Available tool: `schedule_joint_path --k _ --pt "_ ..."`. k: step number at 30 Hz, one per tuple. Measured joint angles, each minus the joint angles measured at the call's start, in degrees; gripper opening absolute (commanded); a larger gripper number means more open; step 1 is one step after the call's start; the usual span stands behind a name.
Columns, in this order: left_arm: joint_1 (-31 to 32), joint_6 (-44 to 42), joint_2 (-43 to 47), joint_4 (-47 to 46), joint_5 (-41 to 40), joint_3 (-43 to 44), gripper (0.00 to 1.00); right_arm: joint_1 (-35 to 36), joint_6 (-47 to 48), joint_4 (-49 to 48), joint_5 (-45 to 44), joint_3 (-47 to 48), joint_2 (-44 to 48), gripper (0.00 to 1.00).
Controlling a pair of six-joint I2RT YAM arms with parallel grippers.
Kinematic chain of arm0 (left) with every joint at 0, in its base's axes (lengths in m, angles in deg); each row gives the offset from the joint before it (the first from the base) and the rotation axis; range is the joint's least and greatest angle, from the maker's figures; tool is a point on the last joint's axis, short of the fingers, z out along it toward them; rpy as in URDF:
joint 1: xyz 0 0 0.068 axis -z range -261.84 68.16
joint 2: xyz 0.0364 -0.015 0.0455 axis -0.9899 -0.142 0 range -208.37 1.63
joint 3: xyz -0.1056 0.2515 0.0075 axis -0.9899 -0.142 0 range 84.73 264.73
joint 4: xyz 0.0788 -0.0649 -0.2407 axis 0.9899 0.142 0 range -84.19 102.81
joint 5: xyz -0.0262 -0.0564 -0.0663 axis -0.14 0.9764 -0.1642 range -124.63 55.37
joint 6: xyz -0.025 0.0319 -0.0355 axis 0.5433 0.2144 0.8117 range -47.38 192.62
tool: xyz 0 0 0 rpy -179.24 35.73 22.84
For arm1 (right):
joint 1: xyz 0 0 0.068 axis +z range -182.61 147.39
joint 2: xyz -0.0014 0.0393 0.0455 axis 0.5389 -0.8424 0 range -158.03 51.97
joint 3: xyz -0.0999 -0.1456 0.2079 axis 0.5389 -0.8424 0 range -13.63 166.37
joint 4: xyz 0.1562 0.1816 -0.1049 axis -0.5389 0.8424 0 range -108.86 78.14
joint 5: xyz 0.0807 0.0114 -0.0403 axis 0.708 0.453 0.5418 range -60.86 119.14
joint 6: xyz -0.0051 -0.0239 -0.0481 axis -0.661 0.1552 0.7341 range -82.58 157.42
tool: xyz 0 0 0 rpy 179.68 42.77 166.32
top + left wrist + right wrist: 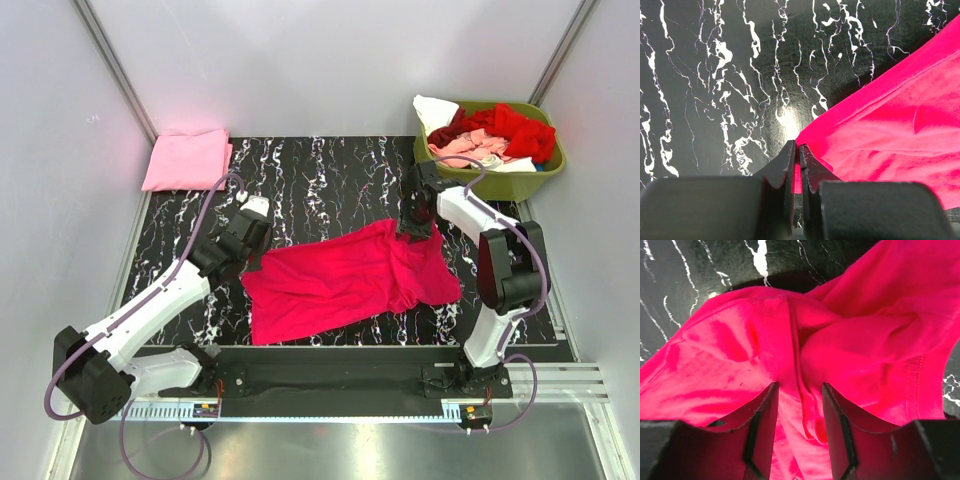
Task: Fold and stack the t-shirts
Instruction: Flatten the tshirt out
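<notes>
A bright magenta-pink t-shirt [350, 280] lies spread and rumpled on the black marbled table. My left gripper [255, 238] is at the shirt's upper left corner. In the left wrist view it [797, 148] is shut on a thin edge of the shirt [890, 130]. My right gripper [415, 226] is at the shirt's upper right part. In the right wrist view it [800, 390] is open, its fingers astride a bunched ridge of the cloth [810, 340]. A folded light pink t-shirt [186, 158] lies at the back left corner.
An olive-green basket [553, 165] stands at the back right, holding red [520, 128], salmon [465, 148] and white [433, 108] shirts. Grey walls close in the table on three sides. A metal rail runs along the near edge.
</notes>
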Motion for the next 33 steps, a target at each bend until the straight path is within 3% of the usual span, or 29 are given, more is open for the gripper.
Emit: schedule_joint_path --k 6,9,15,27,33 --pt "0.0 0.0 0.0 0.0 -0.2 0.0 0.08 0.0 -0.1 -1.1 0.5 0.0 -0.7 0.38" --pt "0.0 0.0 0.0 0.0 -0.2 0.0 0.08 0.0 -0.2 -1.3 1.0 0.2 -0.7 0.30" --pt "0.0 0.2 0.0 0.0 -0.3 0.0 0.08 0.3 -0.3 -1.4 1.5 1.6 -1.2 0.00" --pt "0.0 1.1 0.8 0.9 -0.7 0.1 0.02 1.0 -0.3 1.8 2.5 3.5 1.2 0.00" --pt "0.0 2.6 5.4 8.3 0.0 8.5 0.02 1.0 -0.7 6.8 2.3 10.6 17.0 0.00"
